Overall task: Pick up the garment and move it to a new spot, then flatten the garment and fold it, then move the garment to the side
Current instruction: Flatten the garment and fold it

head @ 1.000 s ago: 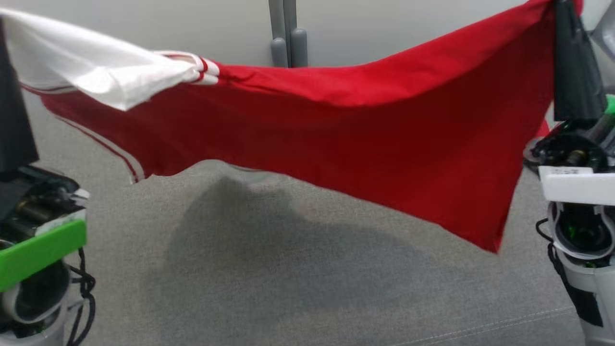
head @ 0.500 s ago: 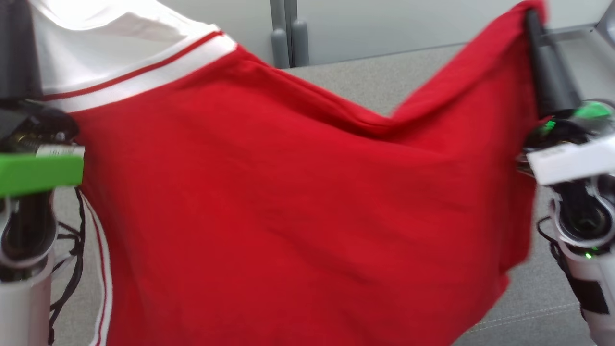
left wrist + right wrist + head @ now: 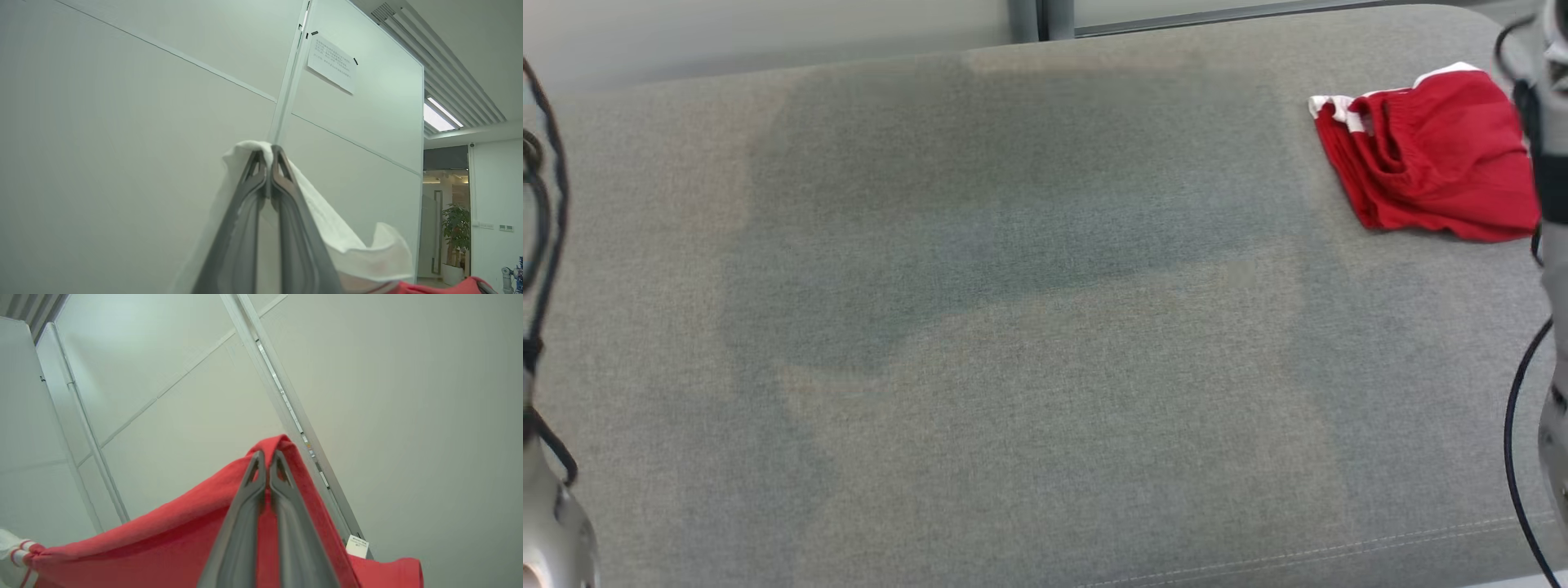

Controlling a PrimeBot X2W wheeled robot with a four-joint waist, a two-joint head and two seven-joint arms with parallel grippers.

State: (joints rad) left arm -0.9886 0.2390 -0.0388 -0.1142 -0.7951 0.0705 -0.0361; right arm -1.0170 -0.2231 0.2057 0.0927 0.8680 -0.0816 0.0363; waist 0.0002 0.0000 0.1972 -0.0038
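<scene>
**A:** Position check. Both arms are raised. Our left gripper is pressed together on the white section of the garment. Our right gripper is clamped on a red edge of it.

**B:** Confirmed. No gap between the fingers on either side. The cloth is slung from one pinch to the other, up in the air, with wall panels behind it.

**A:** Head view: grey cushion with a broad shadow across its far half.

**B:** We take the shadow to be the garment's, so it hangs above what the head camera frames.

**A:** There is a red bundle with white trim at the cushion's far right corner. Is it ours?

**B:** We judge not. It lies crumpled on the cushion, while our piece is held aloft. What it is, we cannot tell.

**A:** Progress?

**B:** Pick-up looks complete, two corners secured. The carry to a new spot looks under way. Nothing is laid down yet.

**A:** Remaining?

**B:** Lower it onto the cushion, spread it flat, fold it, then shift it aside. That is most of the job, so we are early.
</scene>
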